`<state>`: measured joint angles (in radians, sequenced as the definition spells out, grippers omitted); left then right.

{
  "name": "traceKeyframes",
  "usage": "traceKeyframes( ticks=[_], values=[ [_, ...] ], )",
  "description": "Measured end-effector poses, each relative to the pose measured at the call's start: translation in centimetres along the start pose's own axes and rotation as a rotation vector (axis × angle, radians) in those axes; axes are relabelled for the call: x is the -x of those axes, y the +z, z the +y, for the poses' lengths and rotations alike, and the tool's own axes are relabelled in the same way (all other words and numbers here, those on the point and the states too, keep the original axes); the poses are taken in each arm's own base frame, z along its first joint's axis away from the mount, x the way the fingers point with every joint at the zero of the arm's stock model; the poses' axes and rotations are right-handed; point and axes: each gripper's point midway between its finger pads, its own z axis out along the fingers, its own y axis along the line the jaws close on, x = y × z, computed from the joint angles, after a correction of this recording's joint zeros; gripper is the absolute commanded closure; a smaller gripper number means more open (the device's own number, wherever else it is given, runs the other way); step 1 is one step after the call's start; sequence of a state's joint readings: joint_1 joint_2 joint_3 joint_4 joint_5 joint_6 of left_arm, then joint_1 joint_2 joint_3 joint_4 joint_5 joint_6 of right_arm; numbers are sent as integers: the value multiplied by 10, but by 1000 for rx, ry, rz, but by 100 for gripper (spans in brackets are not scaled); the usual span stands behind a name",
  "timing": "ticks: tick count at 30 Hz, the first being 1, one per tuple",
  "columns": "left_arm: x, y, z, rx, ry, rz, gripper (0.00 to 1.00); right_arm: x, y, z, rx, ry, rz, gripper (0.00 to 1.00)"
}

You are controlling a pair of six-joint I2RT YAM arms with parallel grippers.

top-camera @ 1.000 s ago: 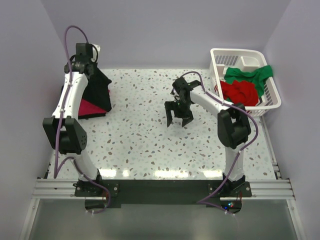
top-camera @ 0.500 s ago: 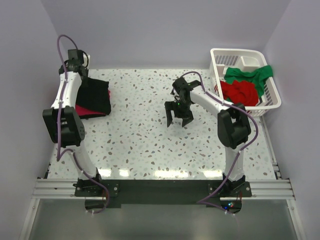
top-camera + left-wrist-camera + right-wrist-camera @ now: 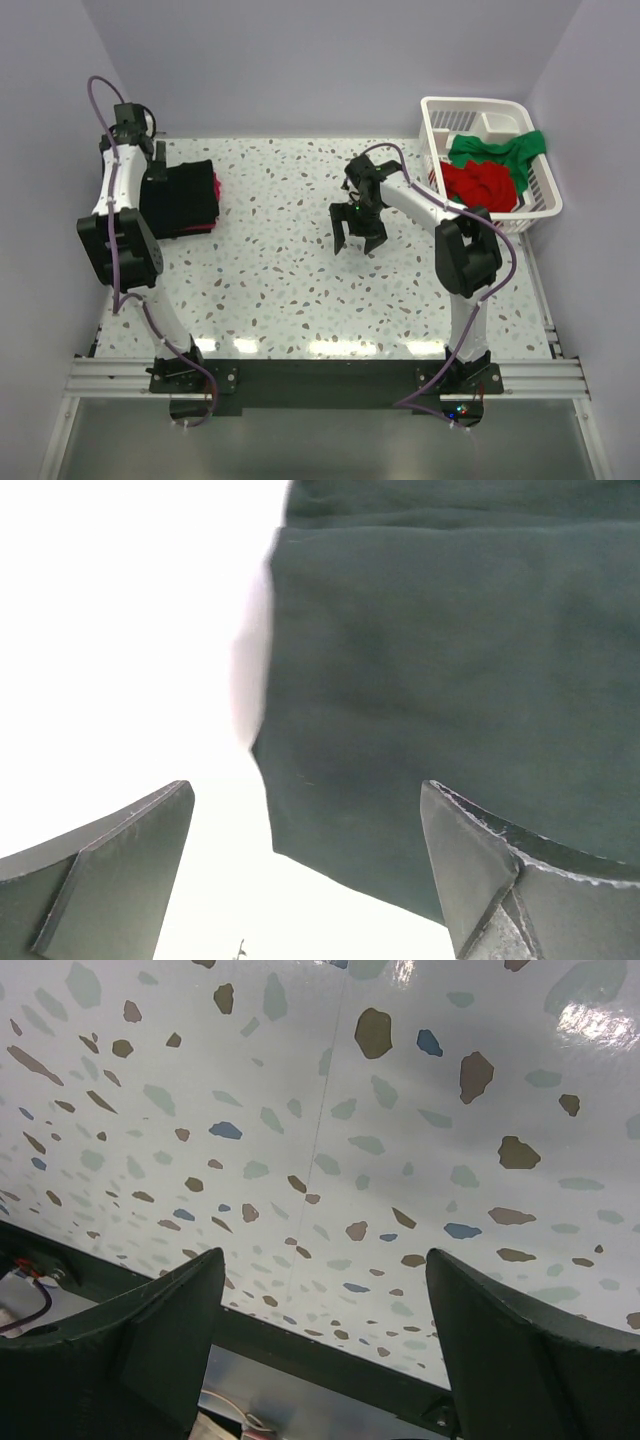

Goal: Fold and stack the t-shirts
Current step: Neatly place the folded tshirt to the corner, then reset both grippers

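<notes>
From the overhead camera, a folded pile of t-shirts (image 3: pixel 185 198) lies at the far left corner of the bench (image 3: pixel 280 280). Black cloth is on top and a pink t-shirt (image 3: pixel 214 189) shows as a thin edge on the side facing the bench's middle. The left gripper (image 3: pixel 153 178) sits just beside the pile's left side, dark against dark, so its fingers are hard to read here. The right gripper (image 3: pixel 358 230) hangs over the middle of the bench with its fingers spread and nothing between them. In the far right corner a white basket (image 3: pixel 432 112) holds a crumpled red t-shirt (image 3: pixel 480 183) with a green t-shirt (image 3: pixel 500 150) draped over it.

The left wrist camera shows both fingers wide apart and gripping nothing. A folded edge of the black t-shirt (image 3: pixel 450 680) lies ahead of them, nearer the right-hand finger.

The right wrist camera shows fingers apart over bare speckled bench, with no cloth in sight.

By my reckoning the task is partly done: several shirts are folded and stacked, while the red and green ones have not been unloaded, folded or added.
</notes>
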<state>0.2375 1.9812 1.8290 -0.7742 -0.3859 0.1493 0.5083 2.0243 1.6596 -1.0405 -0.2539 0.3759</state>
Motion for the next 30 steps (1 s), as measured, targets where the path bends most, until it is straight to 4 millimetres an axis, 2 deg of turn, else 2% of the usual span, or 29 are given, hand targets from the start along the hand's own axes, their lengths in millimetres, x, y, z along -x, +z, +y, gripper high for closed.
traceKeyframes(
  ticks=[3, 7, 10, 12, 15, 18, 22, 24, 26, 30],
  values=[
    [5, -2, 8, 23, -34, -11, 0, 0, 0, 0, 0, 0, 0, 15],
    [13, -8, 7, 13, -89, -36, 0, 0, 0, 0, 0, 0, -1, 15],
    [11, -14, -1, -13, -126, -47, 0, 1, 0, 0, 0, 0, -2, 15],
    [1, -22, -11, -35, -144, -50, 0, 2, 0, 0, 1, -2, -7, 15],
    [-9, -43, -35, -92, -174, -84, 0, 5, -1, 1, 1, -5, -22, 15],
    [-10, -73, -72, -165, -194, -151, 0, 10, -4, 1, 0, -13, -60, 15],
    [-15, -123, -154, -341, -179, -256, 0, 14, -15, 3, 5, -25, -118, 15],
    [-30, -144, -200, -439, -151, -268, 0, 18, -21, 3, 5, -33, -159, 15],
    [-51, -159, -236, -514, -126, -255, 0, 23, -27, 5, 11, -42, -200, 15],
    [-89, -186, -284, -598, -60, -247, 0, 28, -37, 4, 11, -54, -276, 15]
  ],
)
